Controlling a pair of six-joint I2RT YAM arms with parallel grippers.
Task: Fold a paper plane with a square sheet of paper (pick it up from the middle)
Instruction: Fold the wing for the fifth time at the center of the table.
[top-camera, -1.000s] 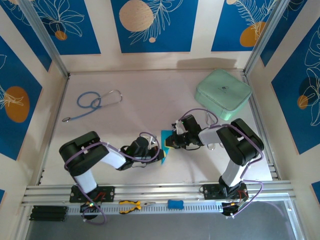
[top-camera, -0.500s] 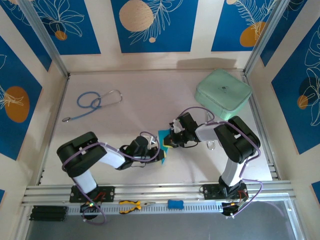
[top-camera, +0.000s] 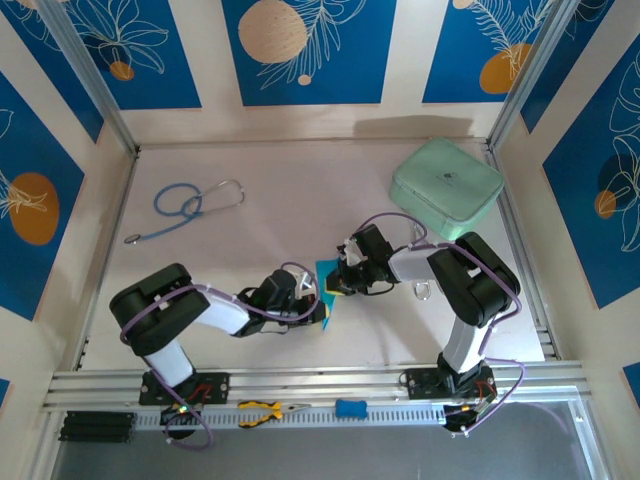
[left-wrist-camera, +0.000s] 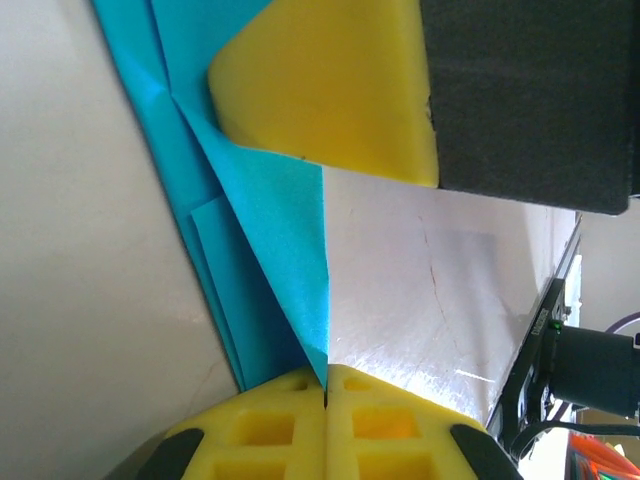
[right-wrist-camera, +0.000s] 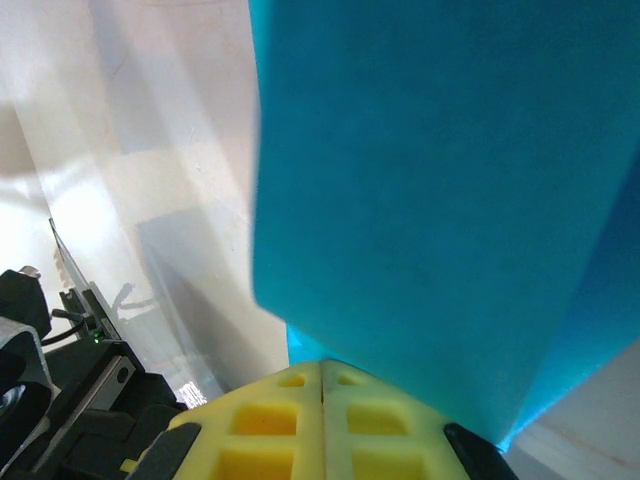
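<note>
Both arms are on the sheet of paper (top-camera: 327, 271) mid-table (top-camera: 280, 200). From overhead, the left gripper (top-camera: 316, 303) and right gripper (top-camera: 338, 282) sit almost nose to nose with the blue sheet between their tips. One patch shows just beyond the right fingers, and a narrow point sticks out toward the near edge past the left fingers.

Left wrist view: the left gripper (left-wrist-camera: 326, 376) has its yellow fingers (left-wrist-camera: 270, 430) pressed flat together, with no gap at the seam. A sharp corner of the sheet runs straight into that seam, so we call it clamped on the paper. From those fingertips the sheet fans away up and to the left. It is creased, with several layers stacked along its left edge. At the far end of the sheet, straight ahead of these fingers, one yellow finger (left-wrist-camera: 320, 95) of the other arm lies against the paper.

Right wrist view: the right gripper (right-wrist-camera: 322, 368) is likewise closed tight. Only a hairline seam shows between its fingers (right-wrist-camera: 380, 425), and the sheet rises out from between the tips, spreading wide above and to the right of them. It is gripping the paper too.

We can't tell whether any part of the sheet rests on the table.

The mint-green case (top-camera: 446, 188) is well apart from the right fingers, further back and to their right. The stethoscope (top-camera: 190, 205) is well apart from the left fingers, further back and to their left.
</note>
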